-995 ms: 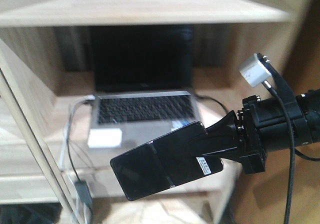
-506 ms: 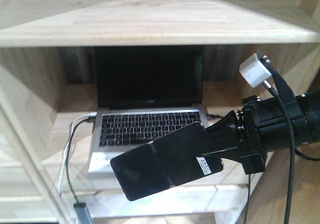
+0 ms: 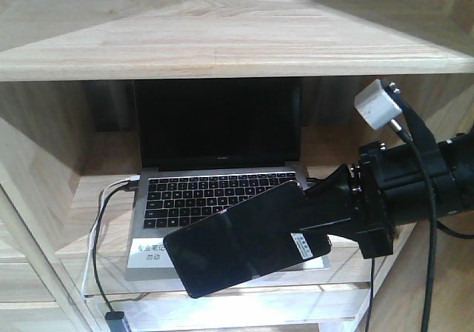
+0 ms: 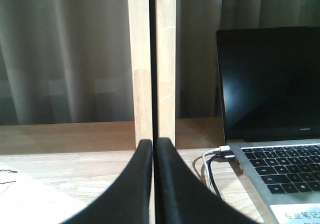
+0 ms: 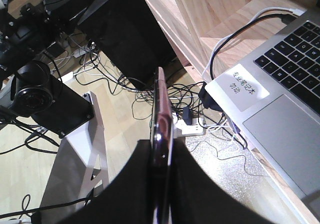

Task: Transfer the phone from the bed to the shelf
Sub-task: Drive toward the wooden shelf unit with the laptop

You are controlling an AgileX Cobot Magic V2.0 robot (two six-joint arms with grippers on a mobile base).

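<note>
The phone, a glossy black slab with a white sticker, hangs tilted in the air in front of the shelf. My right gripper is shut on its right end. In the right wrist view the phone's pinkish edge sticks out edge-on from between the right gripper's fingers, over the floor just off the shelf's lower board. My left gripper is shut with nothing in it, in front of a shelf upright and above a shelf board. The bed is out of view.
An open silver laptop stands on the lower shelf board behind the phone, with a white label and cables at its left. On the floor lie tangled cables, a power strip and black equipment. A curtain hangs behind the shelf.
In the front view the shelf and laptop have slid downward and grown sharper. The phone and right gripper keep the same place in the frame, still gripped.
</note>
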